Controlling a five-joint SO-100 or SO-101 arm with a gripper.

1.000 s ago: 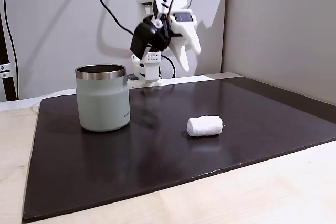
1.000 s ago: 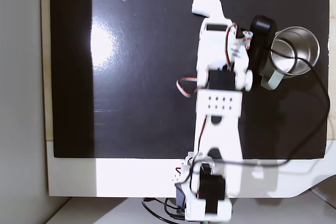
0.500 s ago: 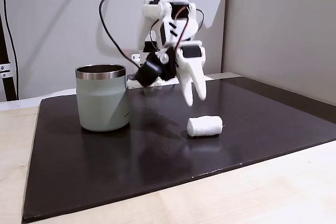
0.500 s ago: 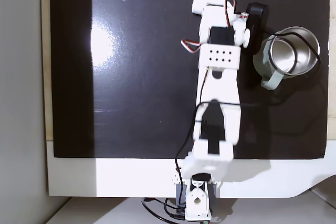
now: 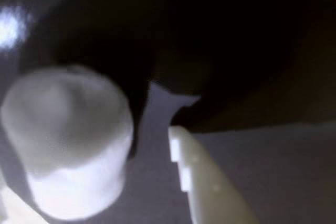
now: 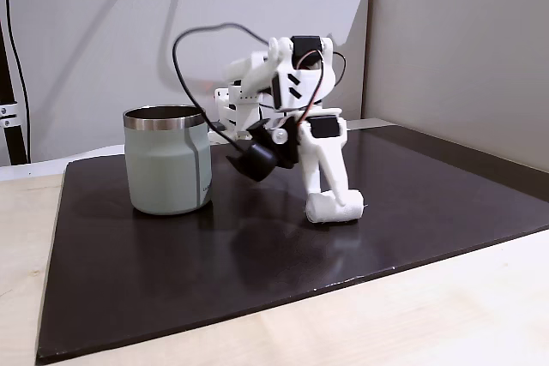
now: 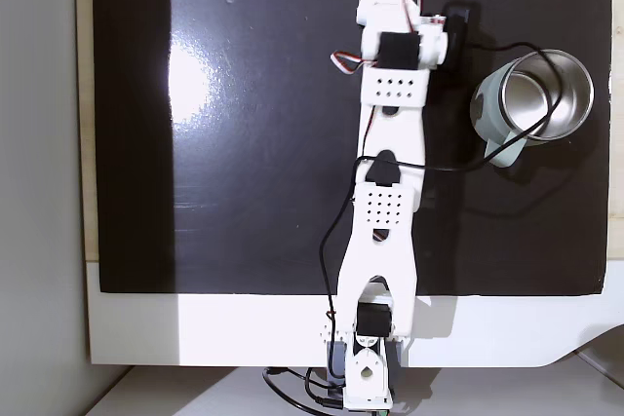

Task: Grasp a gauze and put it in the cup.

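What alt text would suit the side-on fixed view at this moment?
A white plastic robot arm's claw reaches down onto a small white roll of gauze lying on a dark glossy mat. A pale mint-green steel-rimmed cup stands upright to the left, apart from both.

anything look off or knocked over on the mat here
Nothing stands out. The cup stands upright on the dark mat, and the gauze lies on its side apart from it, with the gripper down at it.

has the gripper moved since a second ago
Yes. In a fixed view the gripper has dropped from above the cup rim height down to the gauze on the mat.
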